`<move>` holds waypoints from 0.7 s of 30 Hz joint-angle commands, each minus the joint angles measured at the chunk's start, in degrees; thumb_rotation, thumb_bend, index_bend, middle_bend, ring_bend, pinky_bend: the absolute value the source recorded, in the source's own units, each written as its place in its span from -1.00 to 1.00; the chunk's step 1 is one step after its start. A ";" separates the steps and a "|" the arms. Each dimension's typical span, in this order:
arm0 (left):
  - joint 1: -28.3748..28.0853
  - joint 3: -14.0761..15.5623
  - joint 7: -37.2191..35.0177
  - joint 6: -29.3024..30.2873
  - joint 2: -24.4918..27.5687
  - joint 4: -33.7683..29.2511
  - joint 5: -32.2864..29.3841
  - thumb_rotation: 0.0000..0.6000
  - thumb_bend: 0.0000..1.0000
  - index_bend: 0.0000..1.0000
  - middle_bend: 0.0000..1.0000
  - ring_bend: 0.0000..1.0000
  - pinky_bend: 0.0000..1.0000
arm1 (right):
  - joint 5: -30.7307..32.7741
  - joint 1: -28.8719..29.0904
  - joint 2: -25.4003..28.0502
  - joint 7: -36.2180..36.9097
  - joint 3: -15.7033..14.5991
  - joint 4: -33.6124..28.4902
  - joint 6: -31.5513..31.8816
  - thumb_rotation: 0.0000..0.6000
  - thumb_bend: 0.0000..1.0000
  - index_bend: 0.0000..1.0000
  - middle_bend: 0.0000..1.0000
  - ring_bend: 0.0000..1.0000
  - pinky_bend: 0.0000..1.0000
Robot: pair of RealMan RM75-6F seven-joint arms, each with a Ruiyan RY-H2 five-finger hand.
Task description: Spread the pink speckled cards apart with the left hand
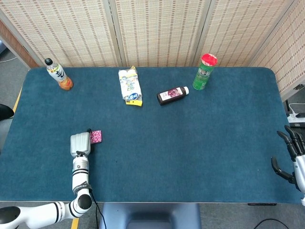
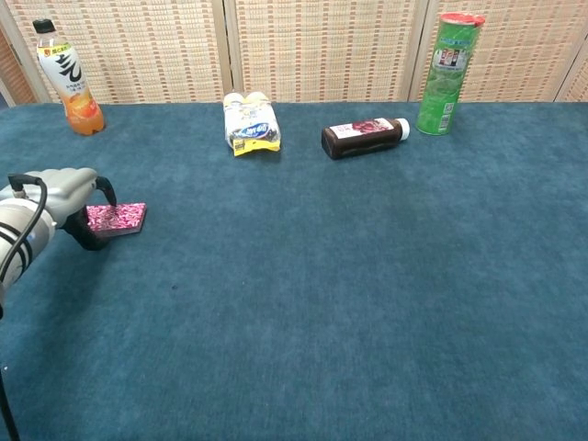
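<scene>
Left hand low on table, dark fingers curled round the left end of the pink speckled cards, touching them; real grip or not, cannot tell. Cards lie flat just right of it, stacked. Right hand off the table's right edge, fingers apart, holding nothing. Far beyond left hand: orange drink bottle, snack pack, dark bottle lying down, green can.

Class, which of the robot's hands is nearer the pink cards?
Left. The left hand is right at the pink cards; the right hand is off the table's opposite edge.
</scene>
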 commanded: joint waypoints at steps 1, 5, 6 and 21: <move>-0.16 -0.23 -0.69 -0.06 -0.52 0.77 0.58 1.00 -0.35 -0.46 1.00 1.00 1.00 | 0.08 0.03 0.00 0.01 0.06 0.00 -0.02 1.00 -0.17 -0.76 -0.98 -1.00 -0.38; -0.26 -0.55 -0.93 -0.07 -0.68 0.91 0.84 1.00 -0.35 -0.46 1.00 1.00 1.00 | 0.05 0.03 0.03 0.02 0.01 0.02 -0.06 1.00 -0.17 -0.76 -0.98 -1.00 -0.38; -0.27 -0.58 -0.94 -0.10 -0.69 0.86 0.90 1.00 -0.35 -0.46 1.00 1.00 1.00 | 0.05 0.04 0.02 -0.01 0.02 0.00 -0.05 1.00 -0.17 -0.76 -0.98 -1.00 -0.38; -1.21 -1.49 0.28 -1.41 -1.59 3.07 -0.31 1.00 -0.36 -0.43 1.00 1.00 1.00 | -0.15 0.18 0.12 -0.10 -0.24 -0.07 -0.46 1.00 -0.17 -0.76 -0.98 -1.00 -0.38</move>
